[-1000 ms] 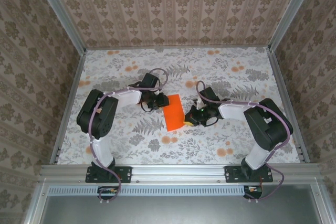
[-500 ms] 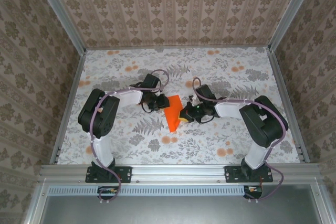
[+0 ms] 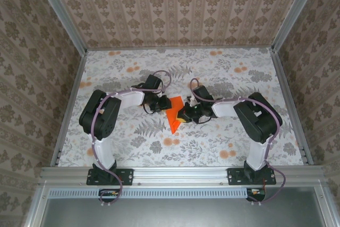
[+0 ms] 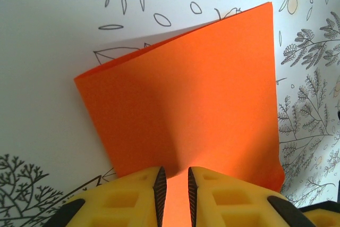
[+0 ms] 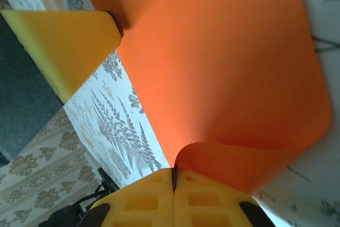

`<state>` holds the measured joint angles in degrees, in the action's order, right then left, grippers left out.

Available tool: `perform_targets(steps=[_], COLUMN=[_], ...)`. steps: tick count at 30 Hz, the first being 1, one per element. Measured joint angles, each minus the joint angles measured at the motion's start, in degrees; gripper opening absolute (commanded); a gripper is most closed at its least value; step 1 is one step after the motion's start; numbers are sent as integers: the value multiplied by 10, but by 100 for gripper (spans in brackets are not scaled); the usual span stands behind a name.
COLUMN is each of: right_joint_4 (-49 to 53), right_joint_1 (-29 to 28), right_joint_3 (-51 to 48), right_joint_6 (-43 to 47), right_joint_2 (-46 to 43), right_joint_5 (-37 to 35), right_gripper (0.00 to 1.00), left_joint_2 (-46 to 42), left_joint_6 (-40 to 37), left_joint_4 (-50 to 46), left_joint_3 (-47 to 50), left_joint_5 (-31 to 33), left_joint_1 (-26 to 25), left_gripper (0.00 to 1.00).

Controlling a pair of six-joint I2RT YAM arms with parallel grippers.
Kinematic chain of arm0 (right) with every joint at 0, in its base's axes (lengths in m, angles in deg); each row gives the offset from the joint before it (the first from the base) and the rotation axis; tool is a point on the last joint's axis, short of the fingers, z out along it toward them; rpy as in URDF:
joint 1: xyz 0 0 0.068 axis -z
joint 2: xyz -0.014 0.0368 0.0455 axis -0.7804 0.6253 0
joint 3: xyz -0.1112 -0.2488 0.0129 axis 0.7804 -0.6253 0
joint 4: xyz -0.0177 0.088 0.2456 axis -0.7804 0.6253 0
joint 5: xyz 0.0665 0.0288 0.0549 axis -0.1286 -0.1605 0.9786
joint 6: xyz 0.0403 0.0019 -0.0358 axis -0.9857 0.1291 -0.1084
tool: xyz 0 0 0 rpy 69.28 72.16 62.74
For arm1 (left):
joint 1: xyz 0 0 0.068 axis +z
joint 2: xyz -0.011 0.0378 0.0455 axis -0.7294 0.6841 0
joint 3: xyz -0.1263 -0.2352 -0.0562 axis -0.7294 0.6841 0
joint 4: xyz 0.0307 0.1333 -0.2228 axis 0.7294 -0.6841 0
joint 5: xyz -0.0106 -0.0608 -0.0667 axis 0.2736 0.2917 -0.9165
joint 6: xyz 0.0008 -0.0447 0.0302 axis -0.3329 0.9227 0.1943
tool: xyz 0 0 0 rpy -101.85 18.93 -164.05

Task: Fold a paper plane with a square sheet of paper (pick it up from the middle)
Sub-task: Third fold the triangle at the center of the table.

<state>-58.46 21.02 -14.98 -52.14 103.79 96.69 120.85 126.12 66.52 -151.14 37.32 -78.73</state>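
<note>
**Position of the work piece.** The square sheet of paper lies near the centre of the tabletop, between the two sets of jaws. In the top view, the left jaws stand at 10 o'clock from the sheet and the right jaws at 3 o'clock.

**Right jaws.** Clenched. In the right wrist view the two fingers meet along a closed seam. A curled lip of the sheet is nipped in that seam at 6 o'clock of the picture.

**Left jaws.** In the left wrist view the two fingers stand a narrow gap apart. The near edge of the sheet runs into that gap. Whether the paper is clamped cannot be told. In the right wrist view one left finger touches the sheet with its dark tip at 10 o'clock.

**Materials and shapes.**
- Sheet: thin, matte, bright orange, mostly flat on the tabletop with one corner curled over, with straight edges and sharp corners.
- Fingers: yellow, with recessed square pockets and dark ribbed pads.
- Tabletop: white, printed with grey ferns and pale-orange flower spots.

**Count.** One sheet; two arms, the left arm and the right arm; two fingers per set of jaws.
</note>
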Motion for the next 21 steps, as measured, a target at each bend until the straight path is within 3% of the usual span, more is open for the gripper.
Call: perform_targets(steps=[21], right_joint_4=[-18], right_joint_1=[-2], right_joint_3=[25], right_joint_6=[0], right_joint_2=[37], right_joint_5=[-3], right_gripper=[0], left_joint_2=[1], left_joint_6=[0], left_joint_4=[-1], left_joint_3=[-1], left_joint_5=[0], left_joint_1=[0], left_gripper=[23])
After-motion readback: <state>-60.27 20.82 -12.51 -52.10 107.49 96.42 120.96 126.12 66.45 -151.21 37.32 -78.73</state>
